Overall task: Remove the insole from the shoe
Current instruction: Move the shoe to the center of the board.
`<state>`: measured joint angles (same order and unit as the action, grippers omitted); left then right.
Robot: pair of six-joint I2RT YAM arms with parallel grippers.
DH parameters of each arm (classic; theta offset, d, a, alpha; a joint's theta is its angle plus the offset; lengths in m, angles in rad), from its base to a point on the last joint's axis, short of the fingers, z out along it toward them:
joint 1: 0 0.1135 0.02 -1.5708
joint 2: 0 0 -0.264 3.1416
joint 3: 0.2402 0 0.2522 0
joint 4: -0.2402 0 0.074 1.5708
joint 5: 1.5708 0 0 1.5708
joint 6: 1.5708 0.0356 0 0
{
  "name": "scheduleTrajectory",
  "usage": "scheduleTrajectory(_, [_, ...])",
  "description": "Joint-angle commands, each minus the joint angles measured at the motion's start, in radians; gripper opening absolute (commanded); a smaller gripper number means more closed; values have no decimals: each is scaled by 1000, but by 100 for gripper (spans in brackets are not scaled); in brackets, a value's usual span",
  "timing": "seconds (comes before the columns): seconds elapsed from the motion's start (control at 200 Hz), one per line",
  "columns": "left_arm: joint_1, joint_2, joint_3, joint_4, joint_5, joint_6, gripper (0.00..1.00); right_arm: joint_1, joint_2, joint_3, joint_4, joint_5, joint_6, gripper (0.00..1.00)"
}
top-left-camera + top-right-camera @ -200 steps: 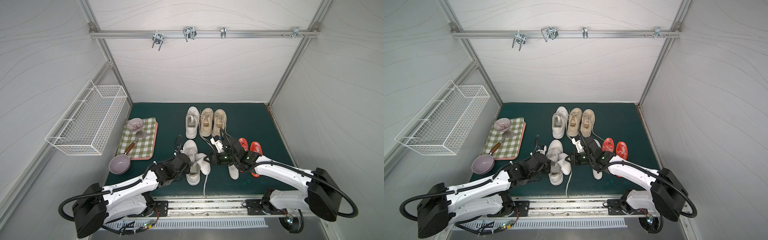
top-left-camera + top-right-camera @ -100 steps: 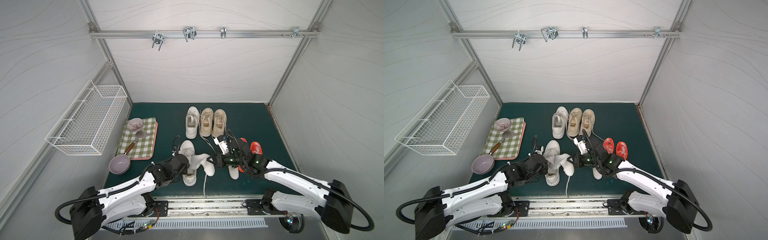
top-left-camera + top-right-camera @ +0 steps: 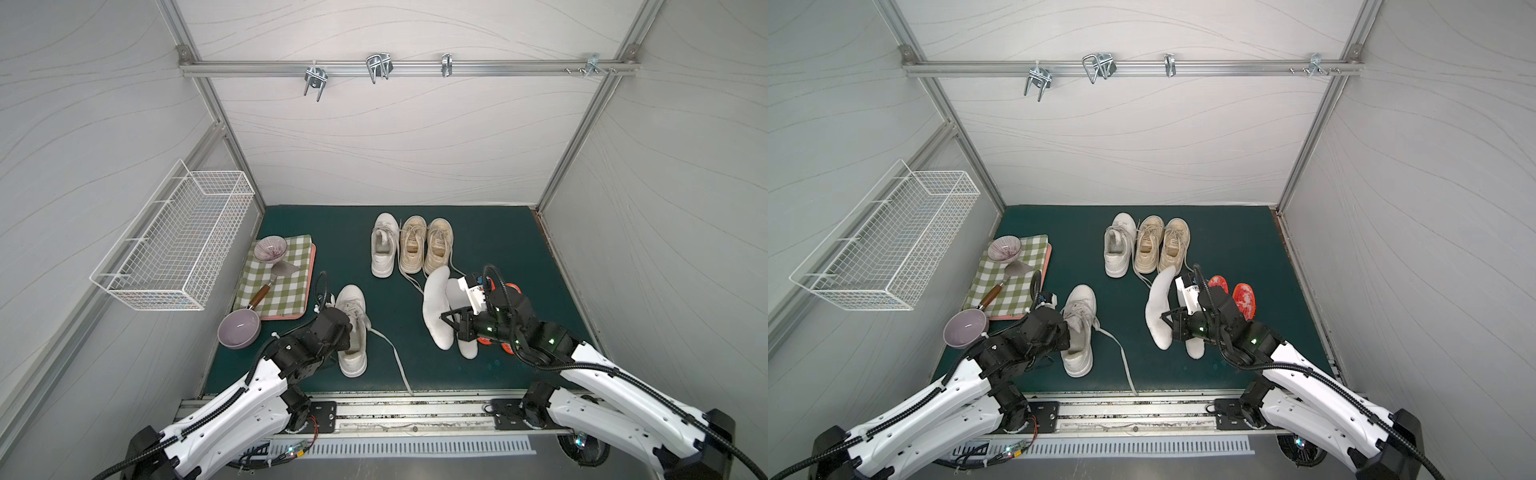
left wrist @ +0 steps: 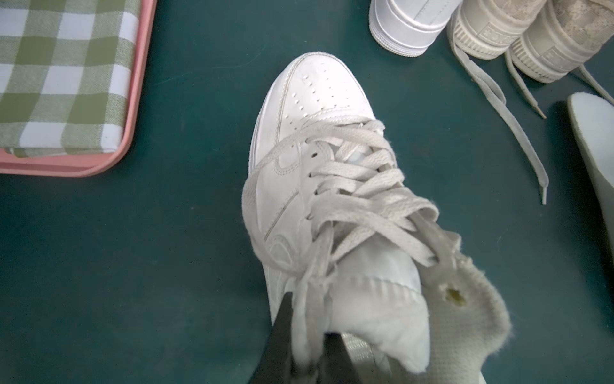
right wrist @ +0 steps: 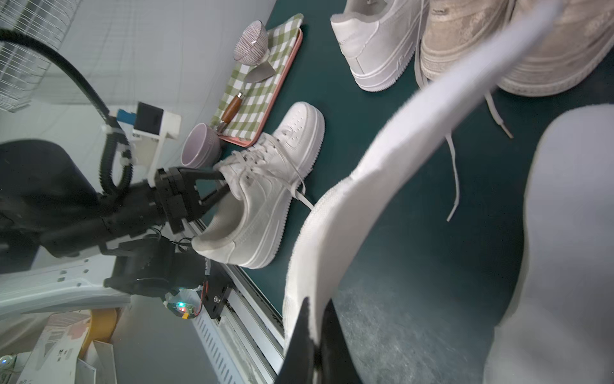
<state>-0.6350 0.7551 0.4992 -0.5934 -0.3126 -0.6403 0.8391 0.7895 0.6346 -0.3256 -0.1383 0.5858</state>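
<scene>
The green mat is carrying the work: the insole is sitting outside the shoe, and both grippers are clenching.
Near the front rail, the left gripper is pinching the white shoe at its laced collar. The right gripper is clamping the white, bowed insole, well apart from the shoe and beside a second insole. Bare mat is lying between them, and three shoes are lining the far side.

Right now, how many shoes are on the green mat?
4: a rear white shoe and two beige shoes in a row; a front white shoe gripped by the left hand. More may be hidden.
</scene>
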Motion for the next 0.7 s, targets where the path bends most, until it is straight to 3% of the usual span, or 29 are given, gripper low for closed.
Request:
scheduleTrajectory(0.0, [92,60,122,119,56,89,0,-4,-30,-22,-40,8,5,0])
scheduleTrajectory(0.34, [296,406,430,305,145,310,0,12,-65,-74,-35,-30,40,0])
scheduleTrajectory(0.475, [380,568,575,328,249,364,0,34,-68,-77,-47,-12,38,0])
scheduleTrajectory(0.695, [464,798,753,322,292,440,0,75,-67,-84,-40,-4,46,0])
